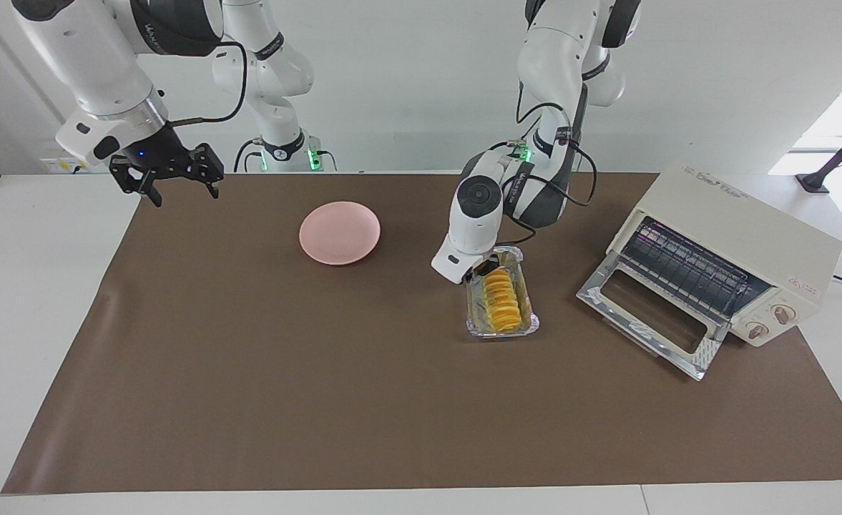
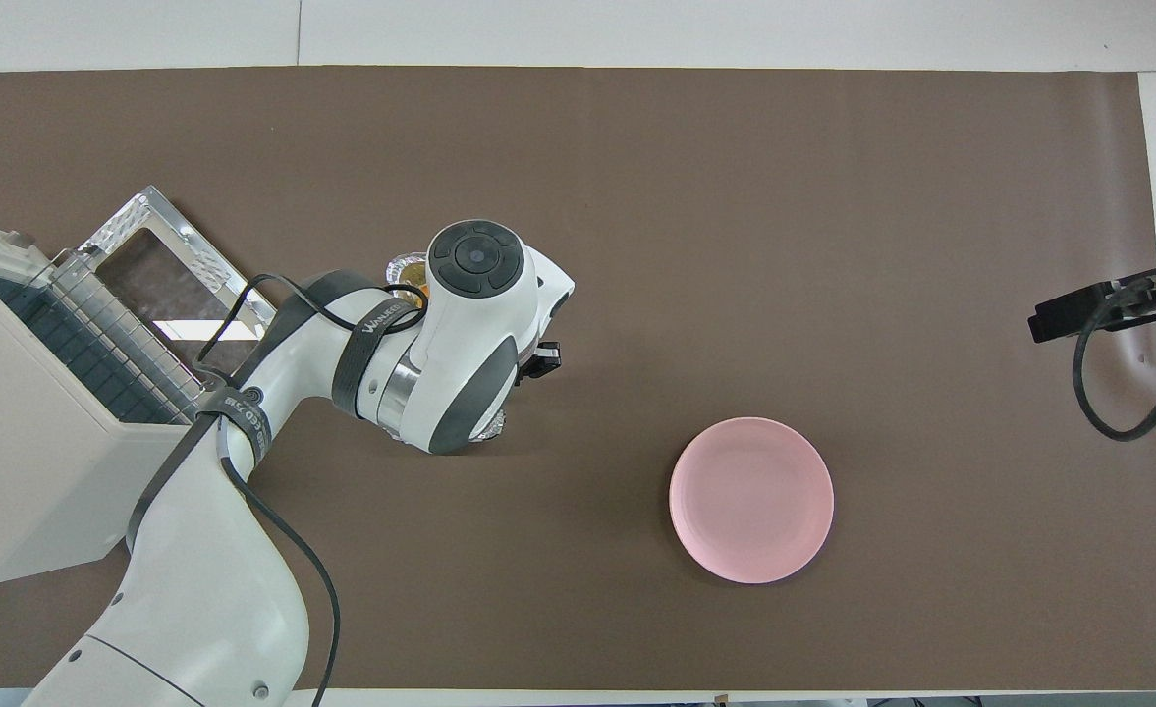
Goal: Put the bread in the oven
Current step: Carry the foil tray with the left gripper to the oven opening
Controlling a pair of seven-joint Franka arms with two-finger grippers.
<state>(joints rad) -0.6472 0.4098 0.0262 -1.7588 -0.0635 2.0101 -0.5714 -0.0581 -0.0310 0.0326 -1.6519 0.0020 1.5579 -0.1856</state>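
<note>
The bread (image 1: 503, 302), a ridged golden loaf, lies in a crinkled foil tray (image 1: 528, 326) on the brown mat. My left gripper (image 1: 490, 272) is down in the tray at the loaf's end nearer the robots, shut on the bread there. In the overhead view the left wrist covers most of the tray (image 2: 403, 267). The cream oven (image 1: 742, 229) stands toward the left arm's end of the table, with its glass door (image 1: 649, 322) folded down and the wire rack showing. My right gripper (image 1: 170, 175) waits open in the air over the mat's edge at the right arm's end.
A round pink plate (image 1: 340, 232) sits on the mat beside the tray, toward the right arm's end. The oven's lowered door reaches out close to the tray. The brown mat (image 1: 320, 400) is bounded by white table on all sides.
</note>
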